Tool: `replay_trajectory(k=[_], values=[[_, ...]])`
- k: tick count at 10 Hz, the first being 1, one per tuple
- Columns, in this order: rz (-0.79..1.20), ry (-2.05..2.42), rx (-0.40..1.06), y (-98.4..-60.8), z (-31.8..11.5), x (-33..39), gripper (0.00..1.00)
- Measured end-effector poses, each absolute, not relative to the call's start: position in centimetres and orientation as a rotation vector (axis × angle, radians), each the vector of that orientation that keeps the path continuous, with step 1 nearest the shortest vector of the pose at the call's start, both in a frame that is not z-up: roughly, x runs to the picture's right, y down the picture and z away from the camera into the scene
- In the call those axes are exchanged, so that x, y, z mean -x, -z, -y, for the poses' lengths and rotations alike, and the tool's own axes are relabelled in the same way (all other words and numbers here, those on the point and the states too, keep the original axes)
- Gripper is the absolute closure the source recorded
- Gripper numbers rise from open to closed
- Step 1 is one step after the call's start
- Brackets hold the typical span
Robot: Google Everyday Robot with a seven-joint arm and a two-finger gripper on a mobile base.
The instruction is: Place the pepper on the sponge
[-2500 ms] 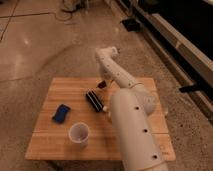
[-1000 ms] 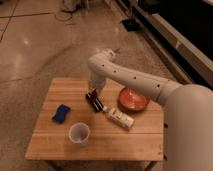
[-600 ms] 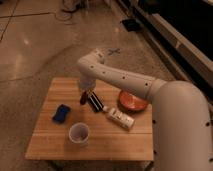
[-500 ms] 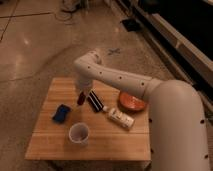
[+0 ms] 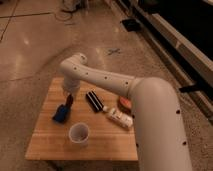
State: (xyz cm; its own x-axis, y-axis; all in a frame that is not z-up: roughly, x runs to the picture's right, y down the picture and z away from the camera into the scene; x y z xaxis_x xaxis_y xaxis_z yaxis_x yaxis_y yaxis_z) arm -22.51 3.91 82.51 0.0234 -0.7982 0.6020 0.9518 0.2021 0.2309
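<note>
Camera view: a wooden table (image 5: 50, 146) stands on a polished, speckled floor (image 5: 35, 45). The white arm (image 5: 107, 84) enters from the 5 o'clock corner and fills most of the lower right. It crosses the table toward 10 o'clock, bends at a rounded joint over the far left edge, and turns downward.

1. Gripper (image 5: 68, 95): located below that joint, over the left half of the table, at about 10 o'clock from the table's centre. Its fingers are pressed together, pinching the pepper.
2. Pepper (image 5: 69, 101): a slim, dark red shape hanging from the gripper tip, roughly upright. Its lower end is at the far right corner of the sponge. Whether it touches the sponge cannot be told.
3. Sponge (image 5: 60, 115): a bright blue block lying flat on the table, at 7 o'clock from the gripper and just beside it.
4. White cup (image 5: 79, 134): upright, mouth up, at 5 o'clock from the sponge, near the front edge and apart from the sponge.
5. Black bar (image 5: 94, 100): lying flat at 3 o'clock from the gripper, set diagonally.
6. White packet (image 5: 120, 118): lying at 4 o'clock from the black bar, close to its near end.
7. Reddish bowl (image 5: 124, 103): at 3 o'clock from the black bar, mostly hidden behind the arm.
</note>
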Motion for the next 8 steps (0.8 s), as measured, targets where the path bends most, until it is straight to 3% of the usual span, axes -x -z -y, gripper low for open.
replay_trajectory(k=[8], values=[[0.774,1.471,0.275,-83.6,-8.6,27.8,1.0]])
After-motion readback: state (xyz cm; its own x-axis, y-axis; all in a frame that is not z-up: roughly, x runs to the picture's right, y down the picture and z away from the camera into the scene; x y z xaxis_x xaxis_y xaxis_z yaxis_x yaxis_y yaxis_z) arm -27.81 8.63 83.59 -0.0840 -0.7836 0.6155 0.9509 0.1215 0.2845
